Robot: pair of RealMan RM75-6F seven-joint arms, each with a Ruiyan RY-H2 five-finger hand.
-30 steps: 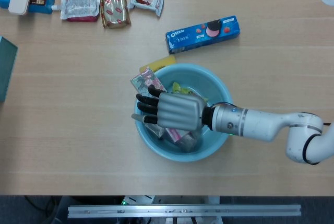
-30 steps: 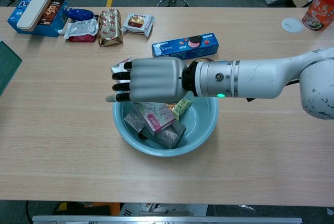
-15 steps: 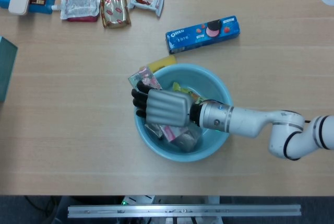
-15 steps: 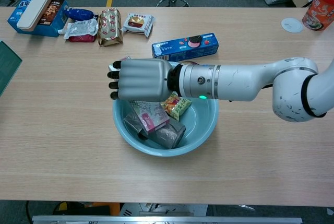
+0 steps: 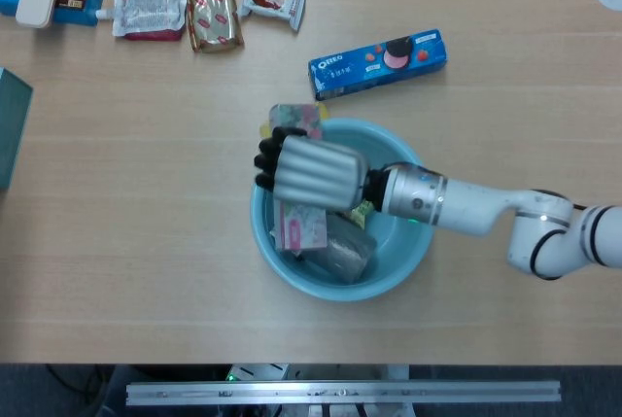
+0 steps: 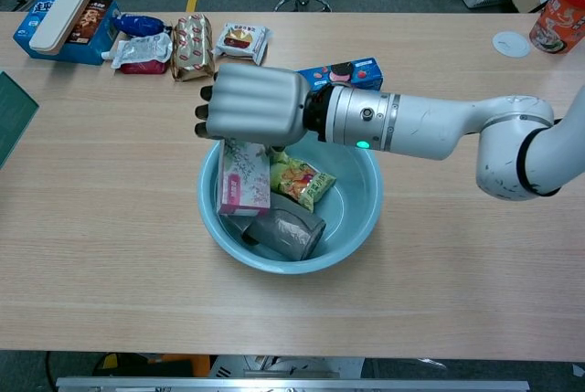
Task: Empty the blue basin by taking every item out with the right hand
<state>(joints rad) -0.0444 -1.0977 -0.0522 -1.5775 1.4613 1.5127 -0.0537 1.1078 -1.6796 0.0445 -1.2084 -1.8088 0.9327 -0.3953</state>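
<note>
1. While my right hand point(image 6: 251, 104) hangs above the blue basin point(image 6: 361, 214), its fingers point(image 6: 206, 111) are clamped on the pink packet point(image 6: 241, 179).
2. Packet's lower end dangles under the fingers, over the basin's left half.
3. I see a green snack bag point(image 6: 302, 180) and grey pouch point(image 6: 283, 232) lying inside.

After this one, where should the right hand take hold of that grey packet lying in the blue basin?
Probably across the middle of the grey packet, coming from above: it lies on its side at the bottom of the blue basin, the wall close along its near side, its top bare.
</note>
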